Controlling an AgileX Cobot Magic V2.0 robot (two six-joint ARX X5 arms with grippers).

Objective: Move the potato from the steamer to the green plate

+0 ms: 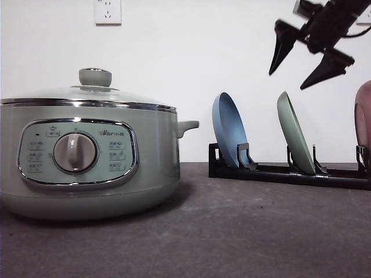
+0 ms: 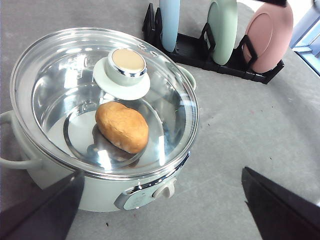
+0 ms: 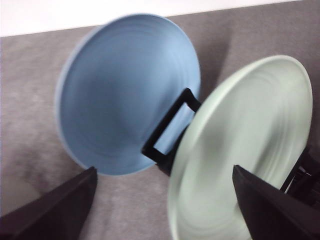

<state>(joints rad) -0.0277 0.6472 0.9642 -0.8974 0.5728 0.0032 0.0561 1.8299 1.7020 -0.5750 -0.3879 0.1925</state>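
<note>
The steamer (image 1: 87, 156) stands at the table's left with its glass lid (image 2: 100, 100) on. Through the lid I see the potato (image 2: 122, 126) lying on the steel bottom, under the green knob (image 2: 127, 62). My left gripper (image 2: 162, 172) hovers above the steamer's front, open and holding nothing. The green plate (image 1: 294, 139) stands on edge in the black rack (image 1: 278, 172), between a blue and a pink plate. High above that rack my right gripper (image 1: 287, 81) hangs open and holds nothing; from its wrist the green plate (image 3: 245, 150) lies just beneath it.
The blue plate (image 1: 229, 130) (image 3: 127, 95) stands in the rack's left slot. The pink plate (image 2: 270, 35) is at the right end, at the front view's edge. Bare grey tabletop (image 1: 243, 231) lies between the steamer and the rack. A white wall is behind.
</note>
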